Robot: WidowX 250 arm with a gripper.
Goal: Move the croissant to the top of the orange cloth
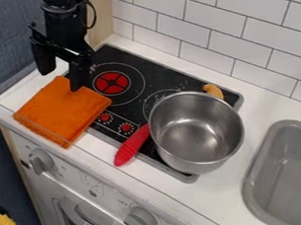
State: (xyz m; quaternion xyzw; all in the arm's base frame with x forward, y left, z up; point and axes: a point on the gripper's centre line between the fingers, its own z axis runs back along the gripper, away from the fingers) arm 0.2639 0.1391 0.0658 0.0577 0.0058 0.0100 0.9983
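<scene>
The black gripper [61, 76] hangs at the upper left, over the back edge of the orange cloth, its two fingers spread wide and nothing between them. The orange cloth [62, 110] lies folded flat at the left, partly on the counter and partly over the stove's left edge. The croissant [213, 91], small and golden brown, is at the stove's back right corner, behind the metal pot; the pot's rim hides its lower part.
A large metal pot [195, 131] with a red handle [132, 145] stands on the right of the black stove [125, 59]. A grey sink [285, 171] is at the right. White tiles rise behind the counter, and a low clear edge runs along its front.
</scene>
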